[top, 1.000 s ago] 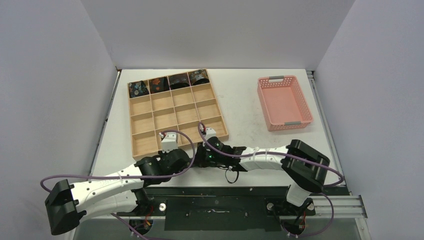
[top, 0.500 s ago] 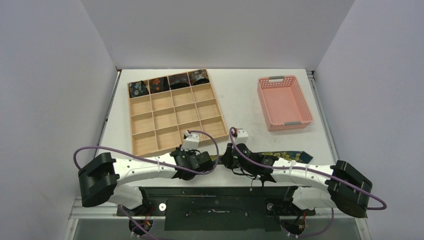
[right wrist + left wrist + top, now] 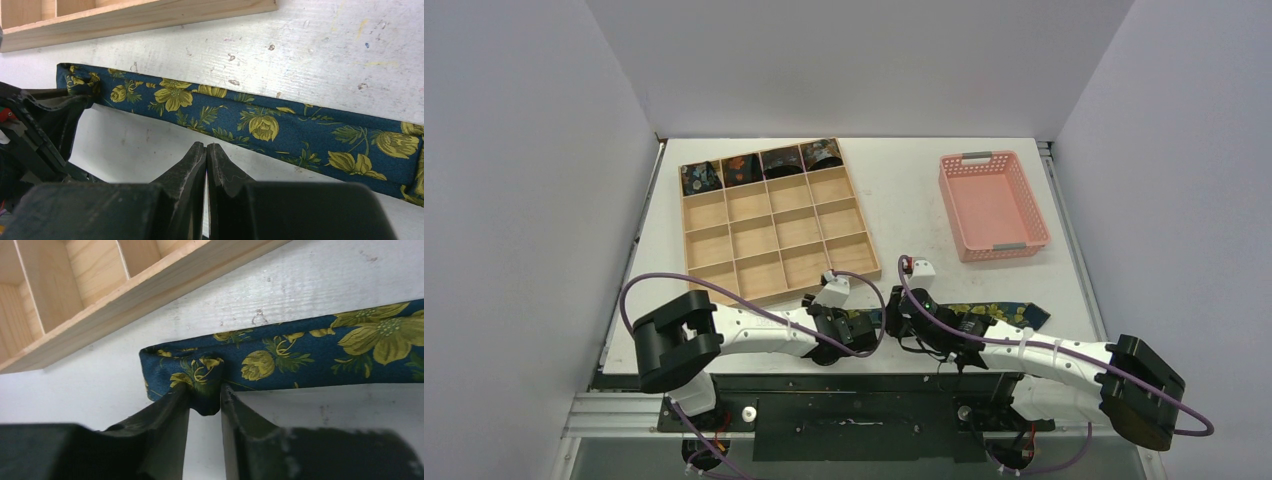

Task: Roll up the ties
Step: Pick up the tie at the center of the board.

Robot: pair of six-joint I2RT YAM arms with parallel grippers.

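- Our left arm (image 3: 754, 331) lies low and stretched to the right, just in front of the near rim of the wooden tray (image 3: 784, 289).
- Our left gripper (image 3: 205, 397) sits off the tray's near right corner. Its two fingers (image 3: 167, 422) are pinched on a fold at the end of the tie (image 3: 300, 360).
- Our right arm (image 3: 1044, 352) reaches leftward towards that same corner, elbow well to the right of the tray, wrist low.
- Our right gripper (image 3: 206, 150) has its fingertips pressed together. They hold nothing; the tie's near edge lies beyond them.
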